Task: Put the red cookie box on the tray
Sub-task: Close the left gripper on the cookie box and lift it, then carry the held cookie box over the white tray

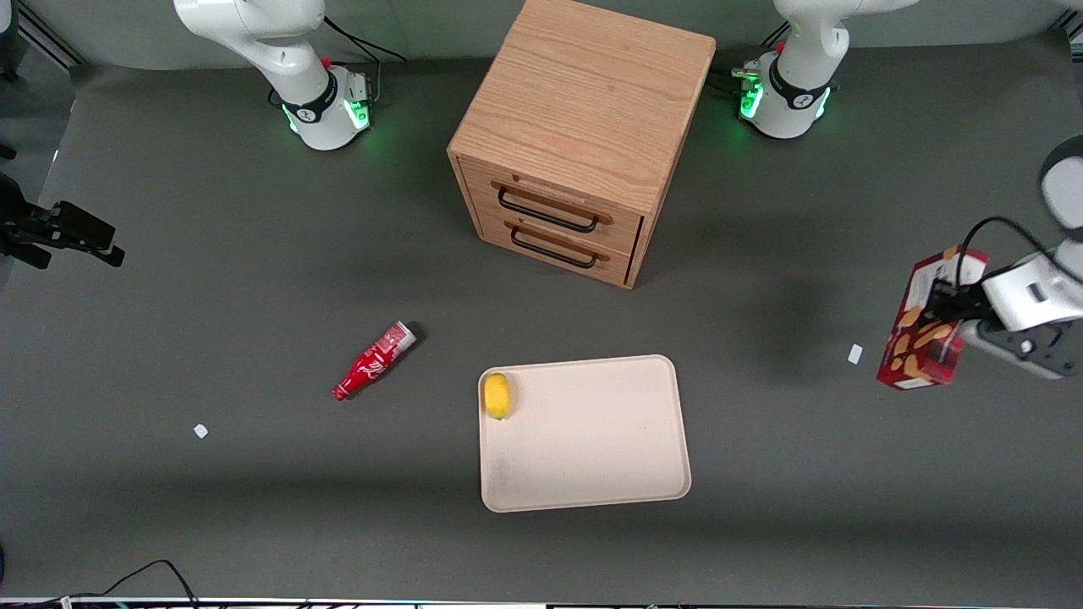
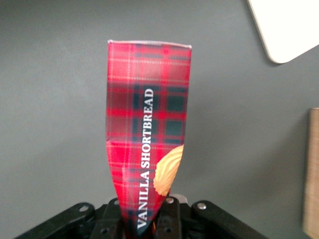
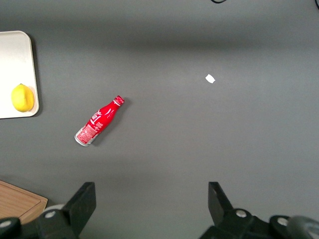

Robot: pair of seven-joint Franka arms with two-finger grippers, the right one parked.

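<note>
The red cookie box (image 1: 927,323) (image 2: 147,144), a dark-red tartan carton with cookie pictures, hangs above the table toward the working arm's end. My left gripper (image 1: 949,306) (image 2: 144,219) is shut on it, the fingers squeezing its broad faces so the carton pinches inward. The wrist view looks along the box down at bare grey table. The beige tray (image 1: 592,440) (image 2: 294,30) lies flat near the middle of the table, close to the front camera, well apart from the box.
A lemon (image 1: 497,395) sits in the tray's corner. A red soda bottle (image 1: 374,361) lies on the table toward the parked arm's end. A wooden two-drawer cabinet (image 1: 575,135) stands farther from the camera than the tray. Small white scraps (image 1: 854,353) dot the table.
</note>
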